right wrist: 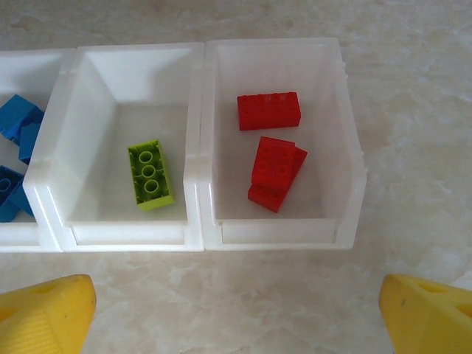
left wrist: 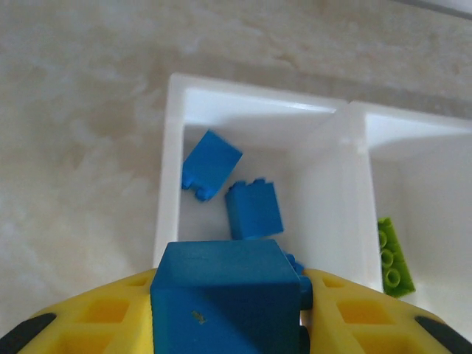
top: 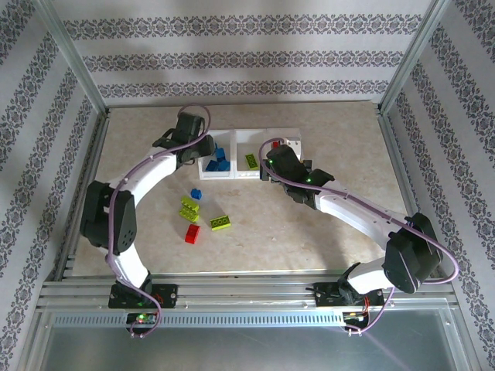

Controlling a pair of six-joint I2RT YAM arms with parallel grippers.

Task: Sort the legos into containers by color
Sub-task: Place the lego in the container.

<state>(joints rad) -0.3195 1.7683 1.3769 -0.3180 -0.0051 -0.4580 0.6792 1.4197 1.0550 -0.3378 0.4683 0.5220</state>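
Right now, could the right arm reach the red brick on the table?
Probably yes: its open, empty jaws have bare table up to the red brick, a lime brick beside the path.

No words, numbers, labels or signs to read anywhere, not on the legos (top: 220, 222), not on the containers (right wrist: 273, 46), not on the striped walls (top: 232, 58).
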